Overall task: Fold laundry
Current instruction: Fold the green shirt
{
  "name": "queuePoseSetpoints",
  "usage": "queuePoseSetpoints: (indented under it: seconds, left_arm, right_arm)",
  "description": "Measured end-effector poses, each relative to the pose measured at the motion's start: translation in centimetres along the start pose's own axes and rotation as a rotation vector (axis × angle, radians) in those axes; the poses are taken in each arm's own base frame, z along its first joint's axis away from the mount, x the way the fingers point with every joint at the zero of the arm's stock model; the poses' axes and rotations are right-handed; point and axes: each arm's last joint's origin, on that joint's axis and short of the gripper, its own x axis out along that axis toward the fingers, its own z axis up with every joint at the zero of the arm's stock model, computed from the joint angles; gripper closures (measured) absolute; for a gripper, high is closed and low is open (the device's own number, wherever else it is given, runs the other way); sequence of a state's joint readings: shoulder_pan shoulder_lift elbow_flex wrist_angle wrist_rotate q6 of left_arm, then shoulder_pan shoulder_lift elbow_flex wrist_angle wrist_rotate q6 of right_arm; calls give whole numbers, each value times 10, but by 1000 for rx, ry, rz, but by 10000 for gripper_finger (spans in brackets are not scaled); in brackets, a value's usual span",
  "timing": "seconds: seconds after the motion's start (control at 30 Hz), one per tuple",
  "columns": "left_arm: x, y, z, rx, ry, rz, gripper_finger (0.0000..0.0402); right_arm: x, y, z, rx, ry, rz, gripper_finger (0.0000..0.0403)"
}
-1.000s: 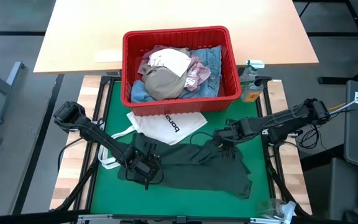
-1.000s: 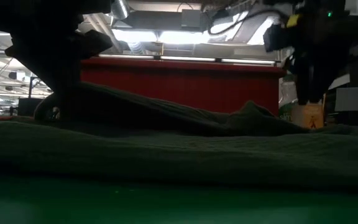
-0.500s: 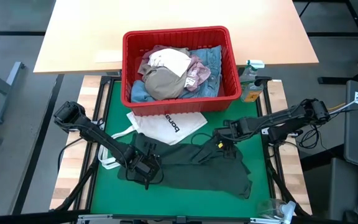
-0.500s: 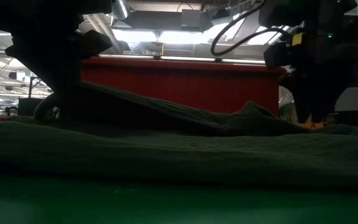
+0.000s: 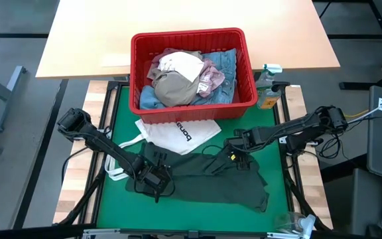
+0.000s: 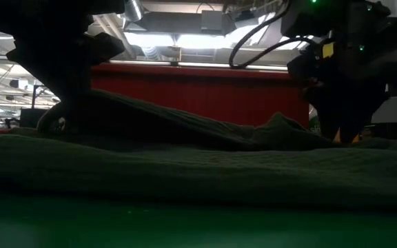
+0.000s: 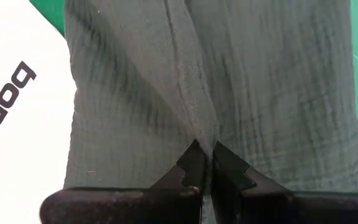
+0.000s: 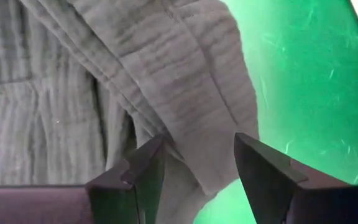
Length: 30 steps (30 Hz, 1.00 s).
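My right arm slides in from the bench's right edge, and its right tool now sits lower over the dark green top than it did a second ago, right at the garment's upper right corner. Fingers spread, a rumpled fold of cloth lying between them, not yet pinched. I judge I'm lining up the second grip so both corners can be lifted for the first fold.

My left tool hasn't budged: pressed together on a ridge of the top's left edge, holding it slightly above the green bench.

The top lies spread across the near half of the bench; the other laundry is heaped in the red basket behind.

Writing: the white tote bag shows black letters, upside down; only a part reading "bona" is legible in the left wrist view.
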<state>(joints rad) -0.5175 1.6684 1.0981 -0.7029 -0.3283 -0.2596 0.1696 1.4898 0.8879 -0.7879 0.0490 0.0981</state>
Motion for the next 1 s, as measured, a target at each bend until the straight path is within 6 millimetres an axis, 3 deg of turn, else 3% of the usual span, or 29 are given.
queuePoseSetpoints:
  seconds: [0.23,0.37,0.53,0.6,0.83,1.0]
  left_arm:
    - [0,0,0,-1,-3,-1,394]
    - [0,0,0,-1,-3,-1,394]
    - [0,0,0,-1,-4,1,394]
    - [0,0,0,3,-4,2,394]
    - [0,1,0,6,-6,32,394]
    - [0,1,0,1,-4,21,394]
  right_arm:
    - [8,0,2,-3,20,-19,228]
    - [8,0,3,-3,13,-18,284]
    - [7,0,4,-3,1,-12,386]
    - [6,0,4,-4,17,-13,391]
    - [-27,1,17,2,59,14,397]
    - [-56,14,23,-1,98,27,399]
